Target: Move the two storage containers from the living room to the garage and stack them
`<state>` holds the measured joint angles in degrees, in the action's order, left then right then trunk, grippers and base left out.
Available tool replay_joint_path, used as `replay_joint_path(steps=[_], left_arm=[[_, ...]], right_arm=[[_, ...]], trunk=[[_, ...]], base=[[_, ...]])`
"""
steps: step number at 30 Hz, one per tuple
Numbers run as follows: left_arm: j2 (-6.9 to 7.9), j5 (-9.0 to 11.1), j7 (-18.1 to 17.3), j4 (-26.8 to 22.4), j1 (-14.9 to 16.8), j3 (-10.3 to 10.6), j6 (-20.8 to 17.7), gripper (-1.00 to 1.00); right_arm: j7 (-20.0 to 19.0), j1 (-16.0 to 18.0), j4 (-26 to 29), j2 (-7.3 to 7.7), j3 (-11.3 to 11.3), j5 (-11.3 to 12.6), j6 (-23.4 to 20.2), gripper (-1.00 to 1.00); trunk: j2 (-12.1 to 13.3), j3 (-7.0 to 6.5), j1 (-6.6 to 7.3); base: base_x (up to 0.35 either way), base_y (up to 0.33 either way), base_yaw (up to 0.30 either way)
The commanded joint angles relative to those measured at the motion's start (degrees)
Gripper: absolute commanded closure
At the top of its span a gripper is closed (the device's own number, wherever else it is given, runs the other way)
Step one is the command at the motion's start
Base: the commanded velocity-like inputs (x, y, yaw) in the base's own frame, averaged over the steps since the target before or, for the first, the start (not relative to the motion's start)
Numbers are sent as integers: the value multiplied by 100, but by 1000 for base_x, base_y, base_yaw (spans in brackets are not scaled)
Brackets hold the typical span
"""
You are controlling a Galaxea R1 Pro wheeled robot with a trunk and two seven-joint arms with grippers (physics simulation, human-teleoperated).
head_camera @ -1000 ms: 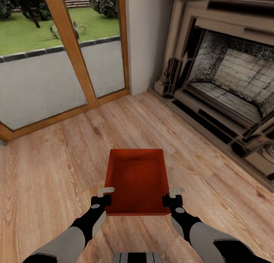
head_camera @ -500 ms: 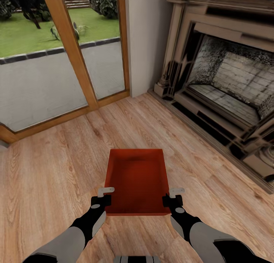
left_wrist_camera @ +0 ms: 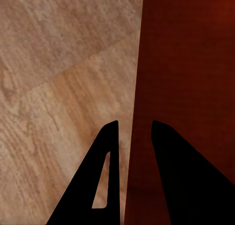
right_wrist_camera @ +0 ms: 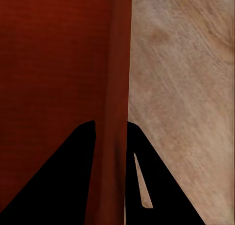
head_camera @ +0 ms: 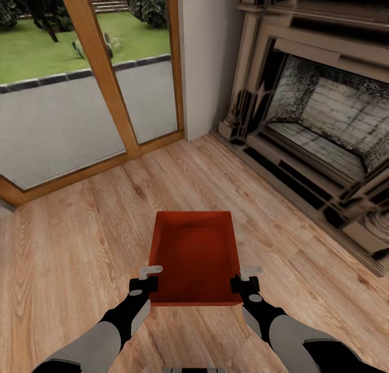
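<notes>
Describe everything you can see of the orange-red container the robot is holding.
The storage container is a topless orange-red rectangular bin with plain smooth walls and nothing inside. It sits level above the light wood plank floor, short side toward the robot. The left gripper pinches its left wall, the right gripper its right wall, one finger inside, one outside.

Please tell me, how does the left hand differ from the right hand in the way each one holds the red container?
The left hand grips the storage container's left wall; the right hand grips its right wall. In the wrist views, the left hand has wood floor outside its outer finger, as does the right hand. Both straddle a wall.
</notes>
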<state>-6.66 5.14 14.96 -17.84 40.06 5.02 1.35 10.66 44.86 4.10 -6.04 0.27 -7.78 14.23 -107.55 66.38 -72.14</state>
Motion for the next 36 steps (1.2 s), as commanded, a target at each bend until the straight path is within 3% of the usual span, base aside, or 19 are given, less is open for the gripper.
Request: replay_joint_path(steps=[1, 36], left_arm=[[25, 4, 69, 0, 2, -10, 14, 100], [25, 4, 69, -9, 2, -10, 19, 100]], right_arm=[[59, 4, -5, 7, -174, -1, 21, 100], [61, 3, -14, -29, -176, 5, 16, 100]], trunk=[[40, -16, 23], [1444, -644, 792]], base=[[0, 0, 0], [0, 0, 0]])
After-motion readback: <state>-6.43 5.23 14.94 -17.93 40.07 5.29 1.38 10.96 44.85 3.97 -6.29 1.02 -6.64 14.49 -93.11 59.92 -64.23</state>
